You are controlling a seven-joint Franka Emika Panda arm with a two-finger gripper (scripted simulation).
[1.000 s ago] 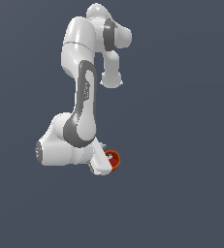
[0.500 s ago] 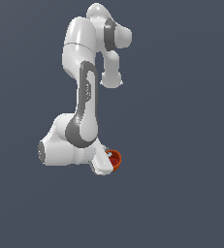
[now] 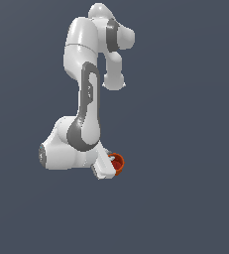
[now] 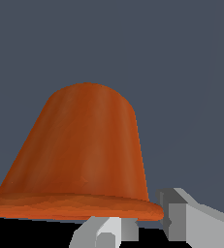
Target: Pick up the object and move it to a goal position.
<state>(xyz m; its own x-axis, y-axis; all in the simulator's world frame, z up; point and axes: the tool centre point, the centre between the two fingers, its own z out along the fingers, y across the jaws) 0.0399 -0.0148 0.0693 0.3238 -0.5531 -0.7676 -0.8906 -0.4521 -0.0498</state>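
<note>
**Wrist view: red-orange cup close against the gripper fingers**

Wrist view, nearest first: two grey fingers (image 4: 188, 218) are seen along the lower edge of the frame, one at lower centre and one at lower right. Just behind them, the cup (image 4: 82, 155) fills the centre and lower left, shown as a bell shape with its flared rim toward the fingers and its rounded closed end pointing away. The rim appears to overlap the lower-centre finger; whether the cup is actually clamped cannot be told, nor how far apart the fingers stand.

In the exterior view, the white gripper (image 3: 106, 167) is seen low, at lower centre, with the cup touching its right side and the hollow, darker inside visible. The arm (image 3: 88, 99) rises behind toward the upper centre. Beyond lies only plain dark blue-grey background. No goal marker is visible.
</note>
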